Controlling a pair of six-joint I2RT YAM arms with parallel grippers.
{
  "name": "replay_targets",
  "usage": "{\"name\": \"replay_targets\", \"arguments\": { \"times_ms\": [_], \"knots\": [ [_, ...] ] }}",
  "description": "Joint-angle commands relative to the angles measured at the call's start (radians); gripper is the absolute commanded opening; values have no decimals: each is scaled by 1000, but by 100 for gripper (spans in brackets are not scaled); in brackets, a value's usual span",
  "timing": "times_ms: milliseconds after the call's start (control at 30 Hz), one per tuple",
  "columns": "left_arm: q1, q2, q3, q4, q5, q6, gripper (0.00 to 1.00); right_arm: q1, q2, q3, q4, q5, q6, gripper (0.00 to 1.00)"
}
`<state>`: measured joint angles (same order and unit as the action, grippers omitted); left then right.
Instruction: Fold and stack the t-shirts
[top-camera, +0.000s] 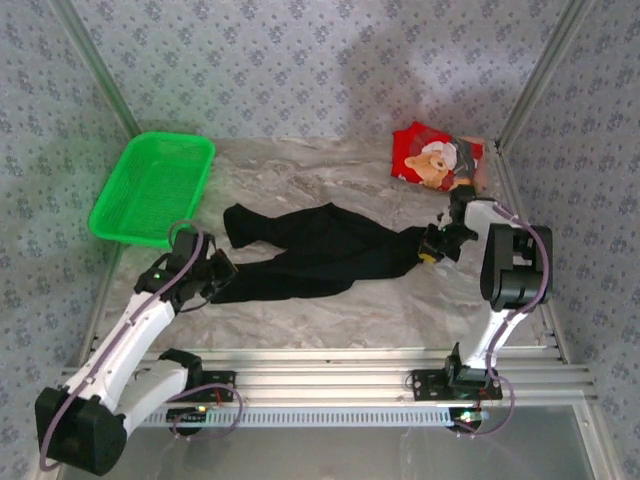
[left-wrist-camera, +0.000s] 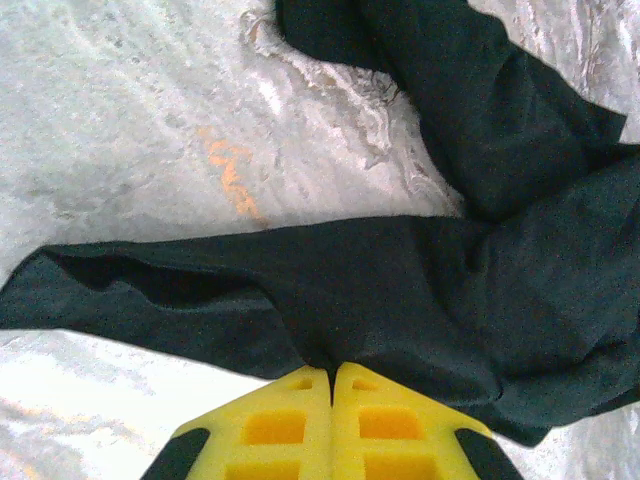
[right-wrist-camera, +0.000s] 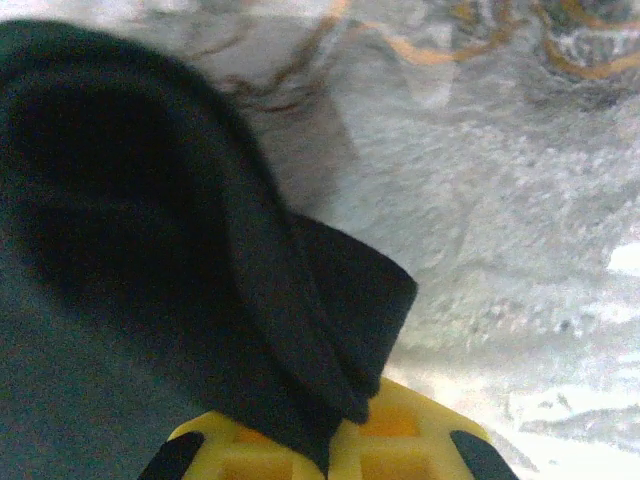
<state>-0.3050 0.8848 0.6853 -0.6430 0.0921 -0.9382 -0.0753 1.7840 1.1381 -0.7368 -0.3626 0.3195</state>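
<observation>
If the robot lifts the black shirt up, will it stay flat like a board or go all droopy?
Probably droopy: the black shirt lies in soft wrinkles and folds, not flat. Pinched at both ends by the left gripper and right gripper, its middle would likely sag. It looks thin, so probably light, and cloth shouldn't roll or break.

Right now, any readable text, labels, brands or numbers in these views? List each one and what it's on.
No readable text in any view.
red t-shirt: teddy-bear print; any lettering is too small to make out.
black t-shirt: plain, no text visible.
green basket: no label visible.
table: the orange streaks look like surface pattern, not writing.
</observation>
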Motion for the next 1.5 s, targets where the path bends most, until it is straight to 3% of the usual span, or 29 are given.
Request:
{"name": "replay_targets", "arguments": {
  "times_ms": [0,167,300,467,633,733,933,1033,1167,1333,1467],
  "knots": [
    [7,-74,63,-143,-36,37,0,5,-204,7,-162,-39,-16,0],
    [7,-184,83,-245,-52,26,0,27,-392,-42,-387,-81,-21,0],
    [6,-193,70,-236,-49,23,0,89,-438,-73,-421,-75,40,0],
    [6,-97,63,-171,-52,55,0,135,-262,-50,-400,-34,-44,2],
    [5,8,97,-124,-57,94,0,187,-45,125,-357,-23,-58,8],
    [7,38,101,-107,-60,111,0,212,89,256,-321,-63,-35,16],
    [20,58,79,-89,-52,119,0,240,267,445,-287,-113,6,51],
    [25,63,75,-82,-42,121,0,236,215,424,-279,-90,2,53],
    [27,68,73,-78,-37,126,0,205,-3,287,-282,-65,18,54],
    [33,62,51,-59,-25,115,0,77,-232,12,-206,-189,92,55],
    [35,66,42,-49,-17,111,0,36,-247,-156,-68,-311,148,54]
  ]
}}
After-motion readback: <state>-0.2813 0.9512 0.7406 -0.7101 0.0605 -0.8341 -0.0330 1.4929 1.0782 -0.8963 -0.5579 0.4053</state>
